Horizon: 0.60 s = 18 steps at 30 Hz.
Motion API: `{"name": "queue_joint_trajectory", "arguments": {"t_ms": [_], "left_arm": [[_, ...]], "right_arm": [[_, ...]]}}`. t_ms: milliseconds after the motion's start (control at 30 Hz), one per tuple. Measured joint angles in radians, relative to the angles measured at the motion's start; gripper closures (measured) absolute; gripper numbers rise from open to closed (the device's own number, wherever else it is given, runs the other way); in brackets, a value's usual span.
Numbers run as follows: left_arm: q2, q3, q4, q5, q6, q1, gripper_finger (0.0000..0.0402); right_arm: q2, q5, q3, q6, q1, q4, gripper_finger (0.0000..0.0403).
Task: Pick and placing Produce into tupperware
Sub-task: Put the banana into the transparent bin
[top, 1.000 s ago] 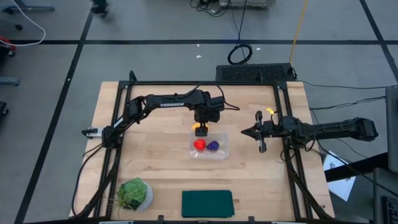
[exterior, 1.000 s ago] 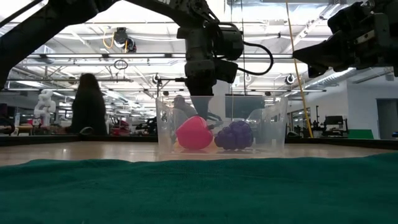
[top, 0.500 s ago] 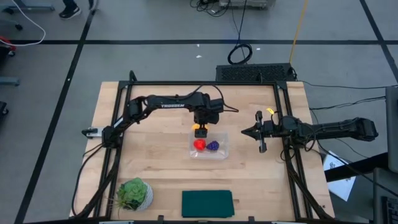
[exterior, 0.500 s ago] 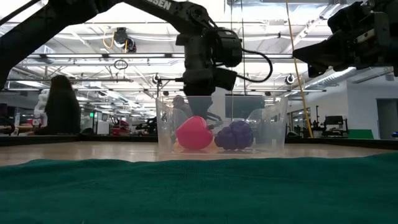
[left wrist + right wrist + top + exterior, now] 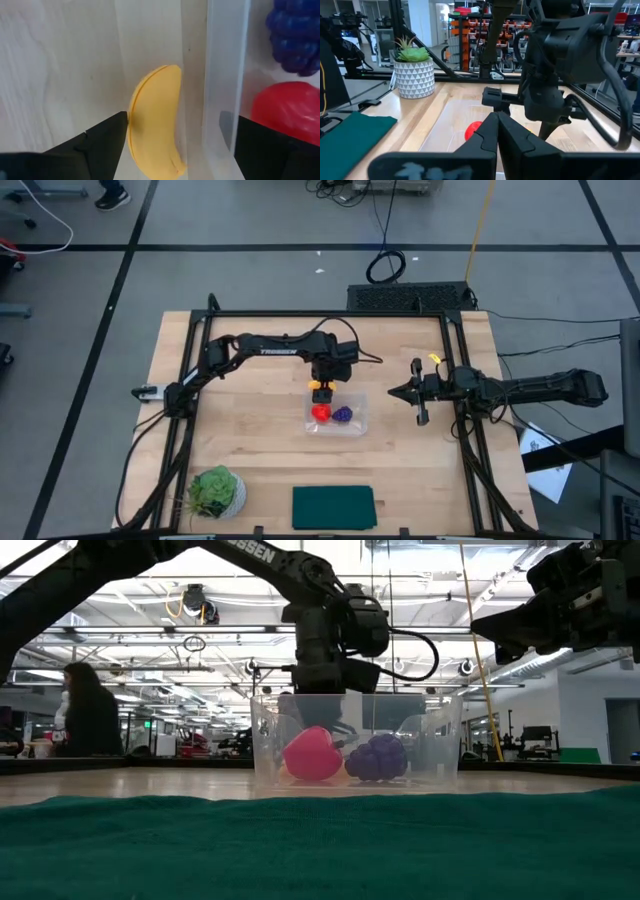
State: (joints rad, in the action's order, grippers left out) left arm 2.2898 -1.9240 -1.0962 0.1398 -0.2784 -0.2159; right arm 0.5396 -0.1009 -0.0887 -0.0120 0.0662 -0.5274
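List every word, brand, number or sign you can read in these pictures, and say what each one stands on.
"TROSSEN": white letters along the left arm, seen from above.
The same white lettering on that arm in the low view is cut off and only partly readable.
Signs in the room behind the table: too small or blurred to read.

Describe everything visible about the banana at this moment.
The banana is a small yellow curved toy of smooth plastic with a seam along its length. It lies flat on the wooden table, outside the clear container and right against its wall, not yet inside. The left gripper is directly above it, jaws open, one on the banana's outer side and the other beyond the wall, over the container.
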Motion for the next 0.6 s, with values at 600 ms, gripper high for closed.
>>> {"name": "queue_joint_trajectory", "arguments": {"t_ms": [600], "left_arm": [[0.0,0.04,0.047,-0.014,-0.028,-0.015,0.0095]], "right_arm": [[0.0,0.0,0.0,-0.003,0.0,0.0,0.0403]]}}
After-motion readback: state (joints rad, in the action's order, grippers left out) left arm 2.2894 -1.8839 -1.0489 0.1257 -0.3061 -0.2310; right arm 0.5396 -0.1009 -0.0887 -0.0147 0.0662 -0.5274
